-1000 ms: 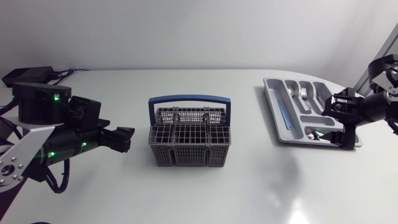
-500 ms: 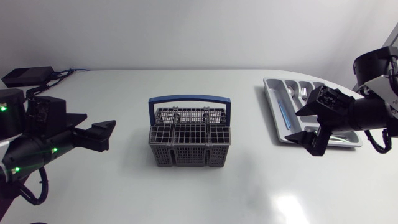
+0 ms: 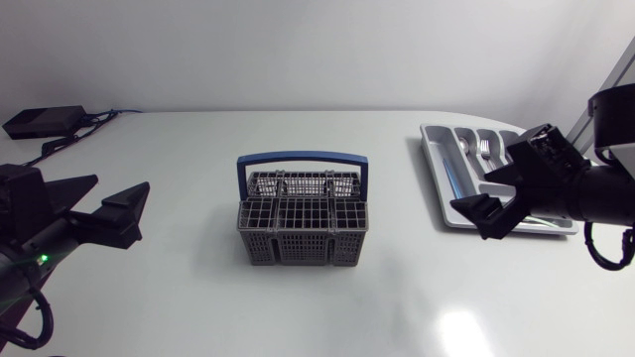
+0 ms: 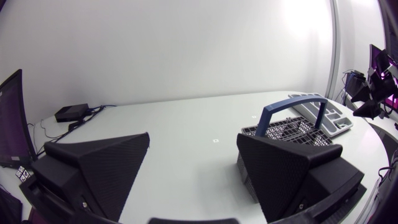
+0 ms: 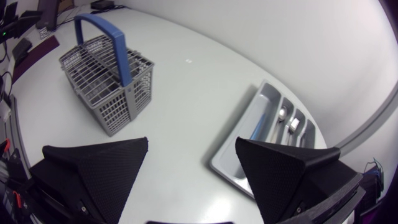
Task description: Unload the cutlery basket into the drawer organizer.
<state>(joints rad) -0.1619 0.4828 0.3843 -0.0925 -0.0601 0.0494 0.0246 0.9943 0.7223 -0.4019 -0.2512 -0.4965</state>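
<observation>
Left tool [image 3: 121, 184], right tool [image 3: 468, 190] both released — grey grid basket [image 3: 303, 233], blue arched handle [image 3: 302, 157].

Plastic lattice basket [image 3: 303, 243], glossy table [image 3: 179, 159], shiny metal cutlery [image 3: 484, 149]

The white bench [image 3: 198, 297] carries a grey cutlery basket [image 3: 303, 233] mid-bench, a drawer organizer [image 3: 437, 169] towards its right end, and seemingly a black box [image 3: 45, 121] at the far-left corner.

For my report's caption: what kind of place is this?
Probably a robotics lab, not a kitchen: left arm and right arm at a plain white table holding a cutlery basket and drawer organizer.
</observation>
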